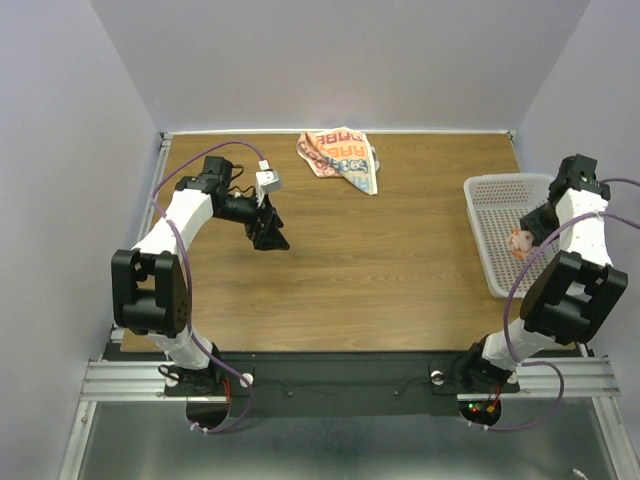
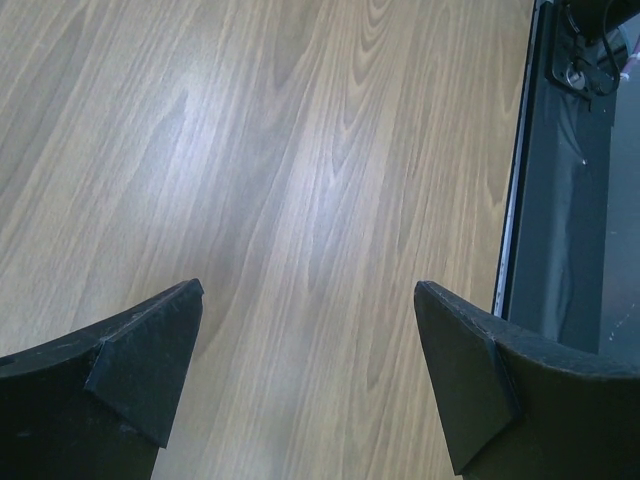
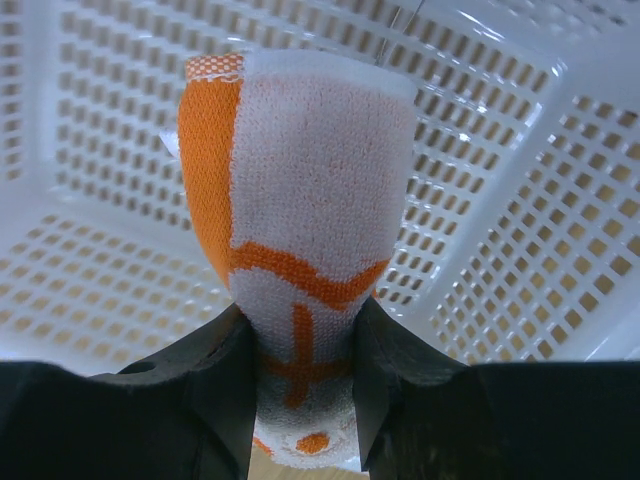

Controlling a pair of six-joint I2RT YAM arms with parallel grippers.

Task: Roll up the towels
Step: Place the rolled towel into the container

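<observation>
Overhead looks down; wrist cams close: left table (image 2: 300,150), right basket (image 3: 500,200).

Unreadable blue lettering (image 1: 346,164) on towel (image 1: 322,150)

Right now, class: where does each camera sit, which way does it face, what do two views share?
Top external: above and behind, looking down at the table; left arm, right arm show.
Left wrist: faces bare table; open left pincer shows.
Right wrist: faces into the basket; right pincer grips a rolled towel.
Shared: top and right wrist show basket and rolled towel.
</observation>
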